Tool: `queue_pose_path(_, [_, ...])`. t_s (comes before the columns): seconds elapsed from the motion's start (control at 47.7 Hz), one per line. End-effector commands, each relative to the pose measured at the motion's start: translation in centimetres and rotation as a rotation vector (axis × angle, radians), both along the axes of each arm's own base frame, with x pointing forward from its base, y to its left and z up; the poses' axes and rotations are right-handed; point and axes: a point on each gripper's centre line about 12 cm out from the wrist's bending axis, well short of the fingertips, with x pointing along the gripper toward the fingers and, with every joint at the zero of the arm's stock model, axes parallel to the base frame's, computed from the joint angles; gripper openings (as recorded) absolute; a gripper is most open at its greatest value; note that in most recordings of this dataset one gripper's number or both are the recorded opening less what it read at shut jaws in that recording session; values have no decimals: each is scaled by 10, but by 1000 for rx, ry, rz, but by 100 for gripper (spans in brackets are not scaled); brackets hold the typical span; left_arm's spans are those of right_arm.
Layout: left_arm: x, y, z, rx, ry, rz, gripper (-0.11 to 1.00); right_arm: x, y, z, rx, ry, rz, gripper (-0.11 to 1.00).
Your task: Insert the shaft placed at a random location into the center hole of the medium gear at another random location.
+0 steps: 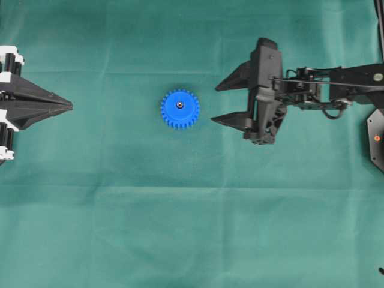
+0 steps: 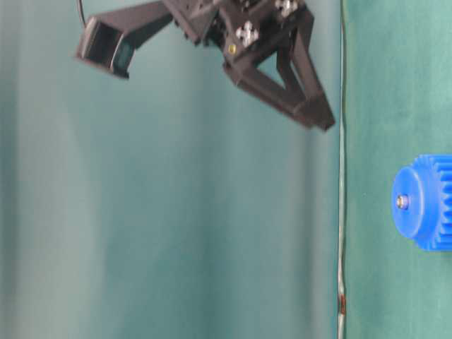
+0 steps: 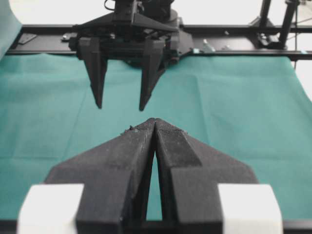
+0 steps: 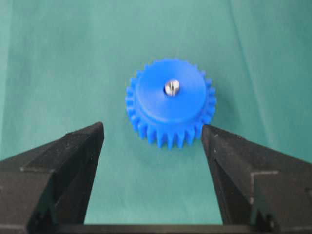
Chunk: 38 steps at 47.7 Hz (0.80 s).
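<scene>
The bright blue plastic gear wheel with little teeth all around (image 1: 180, 108) lies flat on the green cloth table (image 1: 180, 228), near the middle. The tiny silvery metal pin (image 4: 171, 87) sits in the small round hole in the middle of the gear's raised hub (image 1: 180, 105). I can see its shiny top poking out of the blue face in my right wrist view and in the table-level view too (image 2: 402, 201).

My right claw (image 1: 223, 102) is wide open and holds nothing. Its two black pointed fingers (image 4: 73, 161) are spread far apart, one on each side. In my right wrist view the gear shows in the gap between them, a little way ahead of the tips. It does not touch them. From above, this claw is near the gear on its right side and points at it. From the table-level view it hangs up in the air above the table.

My left claw (image 1: 67, 106) is closed tight, with its two black fingers (image 3: 131, 156) pressed together into one point. It holds nothing. It sits at the left edge of the table, well apart from the gear.
</scene>
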Motion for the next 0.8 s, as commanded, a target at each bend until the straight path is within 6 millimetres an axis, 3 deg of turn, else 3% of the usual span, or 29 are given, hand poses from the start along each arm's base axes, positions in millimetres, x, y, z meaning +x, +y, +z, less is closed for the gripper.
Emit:
queue_pose_path(0.0, [3,0,8,1,-18,1,0,-5,1,12,12,-40,-7,82])
queue_pose_path(0.189, [3,0,8,1,-17,1,0,-15,2,11,13,-38,-10,82])
queue_pose_path(0.776, [3,0,7,1,-9,1,0,-14,2,13,10,-53,-9,82])
